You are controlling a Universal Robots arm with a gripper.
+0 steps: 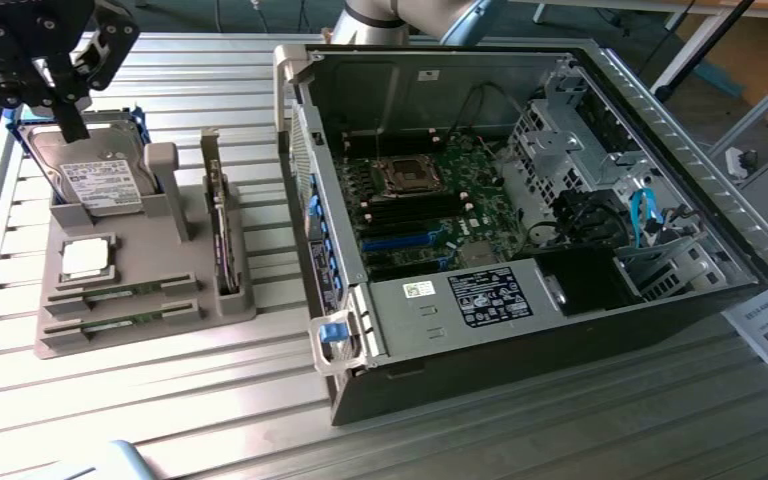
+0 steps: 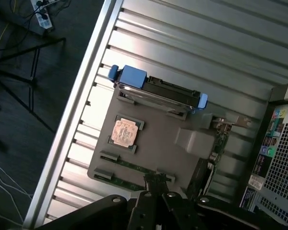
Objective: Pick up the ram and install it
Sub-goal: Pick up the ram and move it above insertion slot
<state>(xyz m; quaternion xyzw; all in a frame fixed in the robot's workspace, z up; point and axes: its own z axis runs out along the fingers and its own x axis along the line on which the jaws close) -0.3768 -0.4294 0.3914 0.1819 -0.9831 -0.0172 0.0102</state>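
Two ram sticks lie in slots at the front of a grey holder tray: one ram and a second ram beside it. They are thin green boards with small black chips. My gripper hangs above the tray, shut and holding nothing. In the exterior view it stands over the hard drive end. In the wrist view its fingertips line up over one end of the nearer ram.
The tray also holds a hard drive with blue rails, a square processor chip and an upright card with a metal bracket. An open computer case with its motherboard lies on the exterior view's right.
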